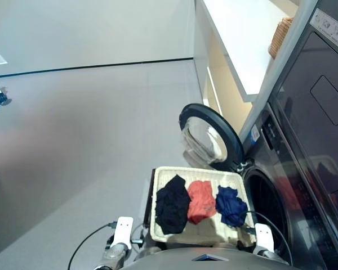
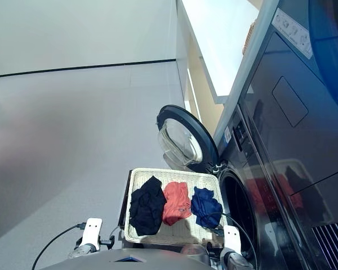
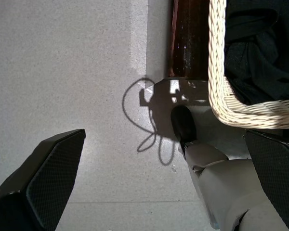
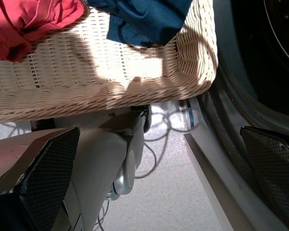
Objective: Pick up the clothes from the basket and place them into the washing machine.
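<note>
The cream wicker basket (image 1: 200,171) lies just ahead of me, holding three clothes side by side: a black one (image 1: 172,205), an orange-red one (image 1: 201,201) and a dark blue one (image 1: 231,206). To its right stands the dark grey washing machine (image 1: 268,198), its round glass door (image 1: 208,135) swung open beyond the basket. My left gripper (image 3: 164,192) is open and empty, low beside the basket's near left corner (image 3: 221,103). Open and empty too, my right gripper (image 4: 159,183) hangs below the basket's near right corner (image 4: 197,62), next to the washer's front.
A dark appliance (image 1: 327,95) is stacked above the washer. A small brown wicker basket (image 1: 280,35) sits on the white counter (image 1: 236,39) further back. The cream basket rests on a dark stand (image 3: 189,38). Cables (image 3: 144,120) cast looping shadows on the grey floor.
</note>
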{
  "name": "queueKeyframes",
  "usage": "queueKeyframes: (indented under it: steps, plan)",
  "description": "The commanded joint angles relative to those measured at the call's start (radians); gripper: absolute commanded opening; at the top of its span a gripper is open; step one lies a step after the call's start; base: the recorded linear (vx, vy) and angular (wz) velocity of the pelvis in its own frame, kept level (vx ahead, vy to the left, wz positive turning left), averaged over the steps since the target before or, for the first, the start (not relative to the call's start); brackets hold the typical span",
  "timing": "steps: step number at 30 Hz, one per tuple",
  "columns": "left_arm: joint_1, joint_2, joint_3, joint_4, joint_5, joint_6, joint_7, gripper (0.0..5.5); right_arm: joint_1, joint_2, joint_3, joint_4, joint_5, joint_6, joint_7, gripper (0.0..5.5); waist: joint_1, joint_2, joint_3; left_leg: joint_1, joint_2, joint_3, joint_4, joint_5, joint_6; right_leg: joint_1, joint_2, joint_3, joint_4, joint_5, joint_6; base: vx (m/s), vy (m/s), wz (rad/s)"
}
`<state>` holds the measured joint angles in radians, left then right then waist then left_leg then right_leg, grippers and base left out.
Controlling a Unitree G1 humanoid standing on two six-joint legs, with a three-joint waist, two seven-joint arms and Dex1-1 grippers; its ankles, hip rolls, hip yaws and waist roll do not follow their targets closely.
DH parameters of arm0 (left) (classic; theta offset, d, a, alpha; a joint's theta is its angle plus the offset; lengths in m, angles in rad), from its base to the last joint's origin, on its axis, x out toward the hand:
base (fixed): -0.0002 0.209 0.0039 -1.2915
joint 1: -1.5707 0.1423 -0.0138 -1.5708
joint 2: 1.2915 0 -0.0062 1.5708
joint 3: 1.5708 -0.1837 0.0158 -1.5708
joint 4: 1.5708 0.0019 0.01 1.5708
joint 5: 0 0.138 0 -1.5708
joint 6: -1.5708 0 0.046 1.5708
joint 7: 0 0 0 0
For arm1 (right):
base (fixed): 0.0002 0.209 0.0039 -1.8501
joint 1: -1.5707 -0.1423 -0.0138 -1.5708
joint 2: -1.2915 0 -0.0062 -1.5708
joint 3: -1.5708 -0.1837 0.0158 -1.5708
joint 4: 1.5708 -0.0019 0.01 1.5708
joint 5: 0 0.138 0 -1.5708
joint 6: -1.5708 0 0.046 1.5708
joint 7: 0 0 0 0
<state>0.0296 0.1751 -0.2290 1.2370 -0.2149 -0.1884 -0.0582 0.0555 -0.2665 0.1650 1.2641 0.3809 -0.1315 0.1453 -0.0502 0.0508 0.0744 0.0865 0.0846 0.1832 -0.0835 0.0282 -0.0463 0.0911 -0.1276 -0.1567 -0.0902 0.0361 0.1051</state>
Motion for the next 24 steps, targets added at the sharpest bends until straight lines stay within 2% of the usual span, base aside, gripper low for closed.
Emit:
queueKeyframes:
  steps: [1, 16, 21, 24]
  plan:
    - [-0.076, 0.054, 0.007, 0.006, -0.011, -0.020, -0.011, 5.50, -0.064, 0.014, 0.034, 0.026, -0.008, -0.007, 0.018, 5.50, 0.009, -0.067, 0.030, 0.028, 0.022, -0.008, -0.004, -0.025, -0.050, 0.023, -0.113, -0.035, 0.003, 0.036, 0.088, 0.000, 0.000, 0.000]
    - [-0.115, 0.021, -0.033, -0.052, -0.046, -0.030, 0.035, 5.50, -0.083, 0.011, 0.062, -0.050, -0.035, -0.031, -0.043, 5.50, -0.005, -0.063, 0.047, 0.031, 0.023, -0.003, -0.004, -0.027, -0.049, 0.022, -0.107, -0.022, 0.003, 0.035, 0.085, 0.000, 0.000, 0.000]
    - [-0.137, 0.012, -0.090, -0.270, -0.120, -0.044, 0.052, 5.50, -0.091, 0.003, 0.104, -0.231, -0.041, -0.046, -0.078, 5.50, -0.013, -0.060, 0.072, 0.017, 0.023, -0.005, -0.004, -0.020, -0.047, 0.003, -0.107, -0.014, 0.003, 0.042, 0.086, 0.000, 0.000, 0.000]
    - [-0.148, 0.016, -0.133, -0.403, -0.163, -0.036, 0.049, 5.50, -0.081, -0.009, 0.134, -0.406, -0.040, -0.042, -0.084, 5.50, -0.020, -0.054, 0.088, 0.011, 0.024, -0.006, -0.004, -0.015, -0.047, -0.003, -0.106, -0.008, 0.003, 0.045, 0.086, 0.000, 0.000, 0.000]
